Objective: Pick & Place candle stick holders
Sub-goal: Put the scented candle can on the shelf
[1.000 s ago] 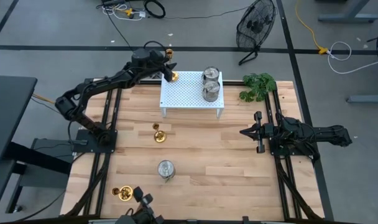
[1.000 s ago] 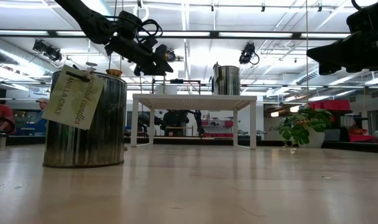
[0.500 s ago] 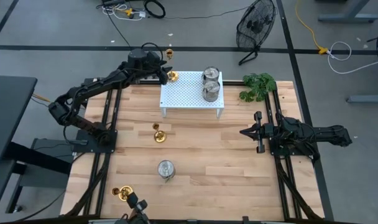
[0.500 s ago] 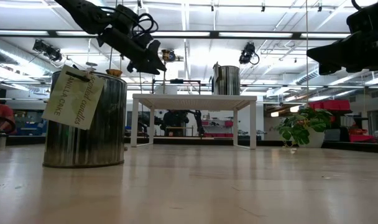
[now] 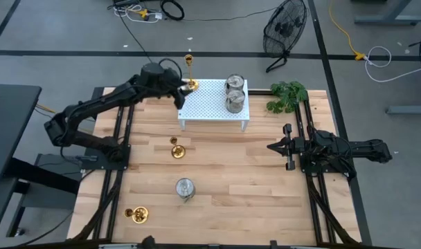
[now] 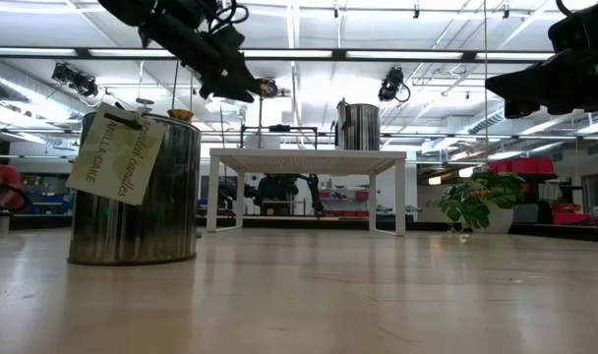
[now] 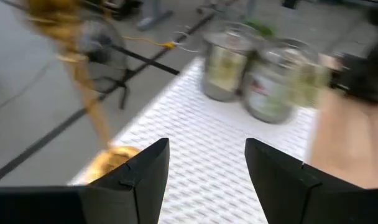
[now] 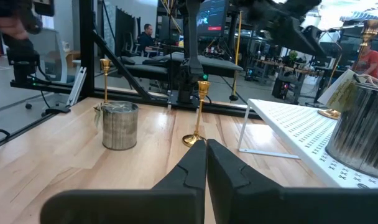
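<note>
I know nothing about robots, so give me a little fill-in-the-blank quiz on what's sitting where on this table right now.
1. The white perforated rack carries ___ silver candle holders.
2. A gold candle stick holder stands on the rack's ___ corner nearest the left gripper.
3. The left gripper's jaws are ___, holding nothing.
4. The green plant lies on the rack's ___ side in the high view.

Missing words: two; back left; open; right

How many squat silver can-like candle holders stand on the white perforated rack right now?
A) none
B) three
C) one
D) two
D: the high view shows two silver can-like holders side by side on the white perforated rack, while the third silver one stands down on the wooden table.
</note>
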Controlling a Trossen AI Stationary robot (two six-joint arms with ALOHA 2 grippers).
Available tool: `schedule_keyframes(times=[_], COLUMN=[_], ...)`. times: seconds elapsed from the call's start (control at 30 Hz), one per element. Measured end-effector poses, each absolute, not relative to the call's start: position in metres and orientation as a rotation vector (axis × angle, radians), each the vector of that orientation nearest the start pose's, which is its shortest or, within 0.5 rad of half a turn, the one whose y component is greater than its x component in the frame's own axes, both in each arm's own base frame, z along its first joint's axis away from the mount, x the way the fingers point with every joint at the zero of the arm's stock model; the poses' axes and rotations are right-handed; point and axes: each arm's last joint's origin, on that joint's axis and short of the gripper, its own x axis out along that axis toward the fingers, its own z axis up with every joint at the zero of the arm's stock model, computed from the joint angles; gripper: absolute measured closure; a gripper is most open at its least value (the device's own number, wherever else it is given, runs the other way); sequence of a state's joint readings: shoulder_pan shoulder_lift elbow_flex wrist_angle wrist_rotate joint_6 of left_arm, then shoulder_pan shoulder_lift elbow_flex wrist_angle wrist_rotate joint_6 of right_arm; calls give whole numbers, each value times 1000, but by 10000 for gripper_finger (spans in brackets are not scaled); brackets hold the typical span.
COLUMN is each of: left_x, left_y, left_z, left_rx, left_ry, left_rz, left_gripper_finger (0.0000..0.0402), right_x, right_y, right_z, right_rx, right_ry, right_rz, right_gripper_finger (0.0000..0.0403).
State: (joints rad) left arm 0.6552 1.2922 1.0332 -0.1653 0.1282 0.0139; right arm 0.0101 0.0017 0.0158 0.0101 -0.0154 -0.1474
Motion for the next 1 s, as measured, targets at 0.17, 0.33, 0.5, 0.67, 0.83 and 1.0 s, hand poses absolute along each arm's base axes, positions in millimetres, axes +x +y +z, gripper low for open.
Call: schedule_keyframes(times=[0.17,0.33,0.5,0.67,0.83,1.0], left_x=[225,218,213,212,210,201], left_y=[154,136,124,113,109,104], left_z=[317,319,320,319,317,321], left_rx=[-142,-137,-151,-111,-119,-98], left_ry=[448,519,555,599,633,647], left_rz=[431,352,297,239,223,213], left_gripper_finger=[181,182,182,182,182,182], right_x=[97,97,97,97,97,97], right_y=[1,1,1,1,1,1], right_z=[170,170,170,170,170,170], right_rx=[-147,-147,-147,-147,-147,-147], right_ry=[-26,-26,-26,-26,-26,-26], right_rz=[23,24,24,24,24,24], right_gripper_finger=[385,385,385,385,385,385])
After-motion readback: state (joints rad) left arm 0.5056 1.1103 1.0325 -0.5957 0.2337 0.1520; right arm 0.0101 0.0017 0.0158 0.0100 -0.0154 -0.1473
